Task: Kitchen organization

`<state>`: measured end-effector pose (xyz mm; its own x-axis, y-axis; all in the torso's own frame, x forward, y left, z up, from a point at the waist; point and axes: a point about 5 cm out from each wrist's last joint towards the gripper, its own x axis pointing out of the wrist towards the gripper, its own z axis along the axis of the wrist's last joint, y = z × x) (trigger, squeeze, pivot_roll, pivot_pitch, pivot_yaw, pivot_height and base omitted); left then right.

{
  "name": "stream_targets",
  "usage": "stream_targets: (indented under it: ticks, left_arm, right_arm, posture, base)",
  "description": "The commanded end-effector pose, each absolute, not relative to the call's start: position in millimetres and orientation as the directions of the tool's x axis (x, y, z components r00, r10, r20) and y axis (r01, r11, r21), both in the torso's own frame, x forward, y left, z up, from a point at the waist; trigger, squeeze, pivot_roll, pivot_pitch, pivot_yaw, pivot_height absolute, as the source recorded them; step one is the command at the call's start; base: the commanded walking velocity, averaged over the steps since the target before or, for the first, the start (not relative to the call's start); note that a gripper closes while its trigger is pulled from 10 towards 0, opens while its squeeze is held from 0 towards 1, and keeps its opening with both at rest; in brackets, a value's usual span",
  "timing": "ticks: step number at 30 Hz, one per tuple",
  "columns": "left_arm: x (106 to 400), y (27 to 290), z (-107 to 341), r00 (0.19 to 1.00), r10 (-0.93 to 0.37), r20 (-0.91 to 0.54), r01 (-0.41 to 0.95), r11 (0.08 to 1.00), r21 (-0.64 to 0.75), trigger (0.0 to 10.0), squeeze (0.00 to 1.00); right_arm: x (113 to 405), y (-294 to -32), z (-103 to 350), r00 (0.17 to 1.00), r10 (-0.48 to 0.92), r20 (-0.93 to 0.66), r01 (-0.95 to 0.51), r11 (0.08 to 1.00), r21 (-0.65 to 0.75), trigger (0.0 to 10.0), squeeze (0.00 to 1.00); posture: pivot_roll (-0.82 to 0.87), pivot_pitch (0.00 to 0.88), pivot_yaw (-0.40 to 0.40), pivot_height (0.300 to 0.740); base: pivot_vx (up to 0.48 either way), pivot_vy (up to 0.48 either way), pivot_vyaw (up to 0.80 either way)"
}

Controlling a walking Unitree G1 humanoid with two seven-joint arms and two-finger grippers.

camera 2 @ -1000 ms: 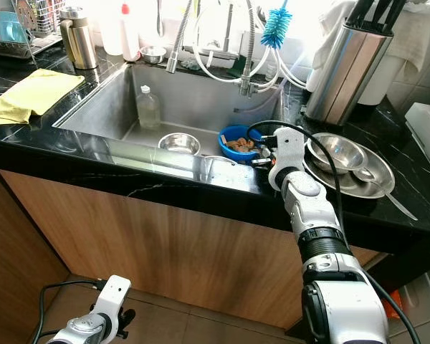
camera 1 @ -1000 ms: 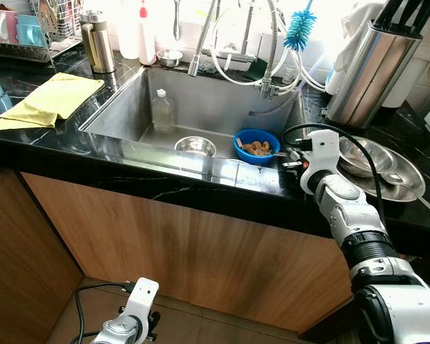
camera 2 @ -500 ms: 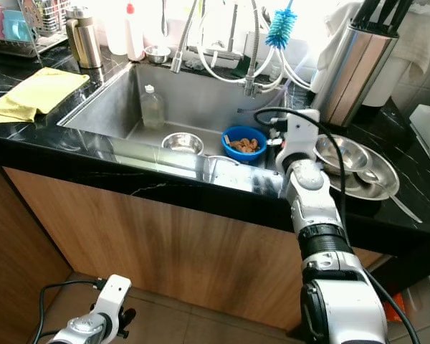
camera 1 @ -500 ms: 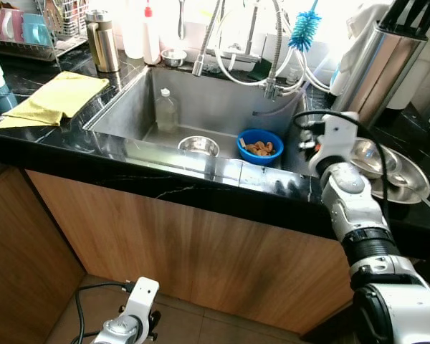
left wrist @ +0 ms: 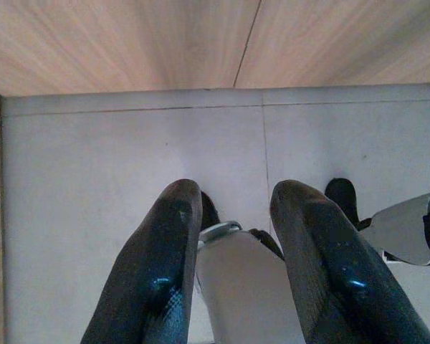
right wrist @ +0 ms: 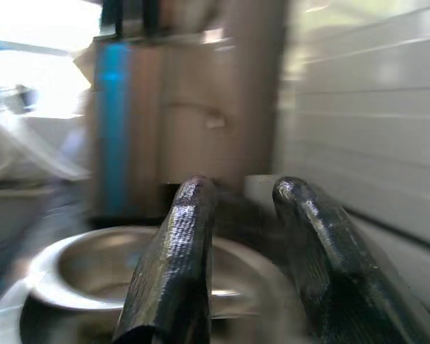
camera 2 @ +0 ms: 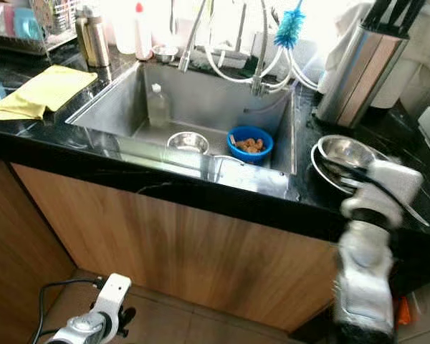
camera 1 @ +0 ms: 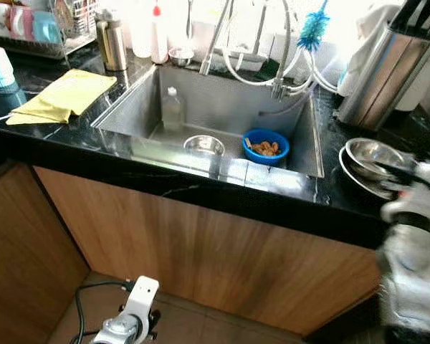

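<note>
My right gripper has its two black fingers parted by a modest gap with nothing between them. In the wrist view it's just above the stacked steel bowls, which sit on the black counter to the right of the sink. The right arm is heavily motion-blurred in the head views, so I honestly can't say whether the fingertips are touching the bowl rim or sitting slightly clear of it. The fingers point across the bowls toward the steel utensil holder standing upright behind them against the tiled wall.

The bowls are nested and upright, mouths facing up. A spoon handle seems to stick out from the plate's rim toward the counter edge.

In the sink: a blue bowl with brownish food scraps, a small steel bowl just to its left, and a clear plastic bottle standing upright farther back. A yellow cloth lies flat on the counter left of the sink, with a steel thermos behind it.

My left gripper hangs idle down by the tiled floor, fingers a little apart, holding nothing.
</note>
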<state>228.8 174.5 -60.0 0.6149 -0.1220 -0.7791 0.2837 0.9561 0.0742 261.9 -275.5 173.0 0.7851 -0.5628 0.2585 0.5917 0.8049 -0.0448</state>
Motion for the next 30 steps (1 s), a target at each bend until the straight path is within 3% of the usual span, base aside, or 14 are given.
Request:
stream_targets:
  ticks: [1, 7, 8, 19, 28, 29, 30]
  left_arm:
    - [226.0, 173.8, -61.9, 0.601, -0.125, -0.790, 0.288, 0.955, 0.067, 10.0, 0.00]
    - [226.1, 173.9, -61.9, 0.602, -0.126, -0.789, 0.288, 0.955, 0.067, 10.0, 0.00]
    - [226.2, 174.1, -61.8, 0.602, -0.125, -0.789, 0.287, 0.956, 0.068, 10.0, 0.00]
    - [226.0, 174.3, -61.9, 0.600, -0.126, -0.790, 0.289, 0.955, 0.067, 10.0, 0.00]
    - [225.9, 174.9, -61.9, 0.600, -0.124, -0.791, 0.288, 0.955, 0.068, 10.0, 0.00]
    - [226.0, 175.0, -61.9, 0.600, -0.124, -0.791, 0.288, 0.955, 0.069, 10.0, 0.00]
    - [226.0, 175.0, -61.9, 0.600, -0.124, -0.791, 0.288, 0.955, 0.069, 10.0, 0.00]
  right_arm:
    - [248.1, -275.6, 178.2, 0.760, -0.592, 0.270, 0.620, 0.784, -0.026, 10.0, 0.00]
    - [244.4, -273.4, 176.6, 0.760, -0.594, 0.263, 0.620, 0.784, -0.022, 10.0, 0.00]
    - [242.1, -270.5, 172.4, 0.764, -0.599, 0.240, 0.616, 0.788, 0.006, 10.0, 1.00]
    - [231.9, -286.3, 153.9, 0.704, -0.703, 0.101, 0.686, 0.710, 0.157, 10.0, 1.00]
    - [228.7, -288.8, 156.8, 0.676, -0.731, 0.096, 0.705, 0.679, 0.204, 10.0, 1.00]
    - [228.7, -288.4, 156.4, 0.675, -0.731, 0.096, 0.707, 0.679, 0.198, 10.0, 0.68]
    - [228.7, -288.4, 156.4, 0.675, -0.731, 0.096, 0.707, 0.679, 0.198, 10.0, 0.68]
  posture:
    - [0.18, 0.054, -0.116, 0.711]
    - [0.18, 0.055, -0.118, 0.711]
    - [0.18, 0.056, -0.116, 0.711]
    - [0.19, 0.058, -0.115, 0.711]
    - [0.19, 0.057, -0.113, 0.711]
    - [0.19, 0.057, -0.111, 0.711]
    - [0.19, 0.057, -0.111, 0.711]
  base:
    - [0.000, 0.000, 0.00]
    - [0.000, 0.000, 0.00]
    - [0.000, 0.000, 0.00]
    - [0.000, 0.000, 0.00]
    - [0.000, 0.000, 0.00]
    - [0.000, 0.000, 0.00]
    - [0.000, 0.000, 0.00]
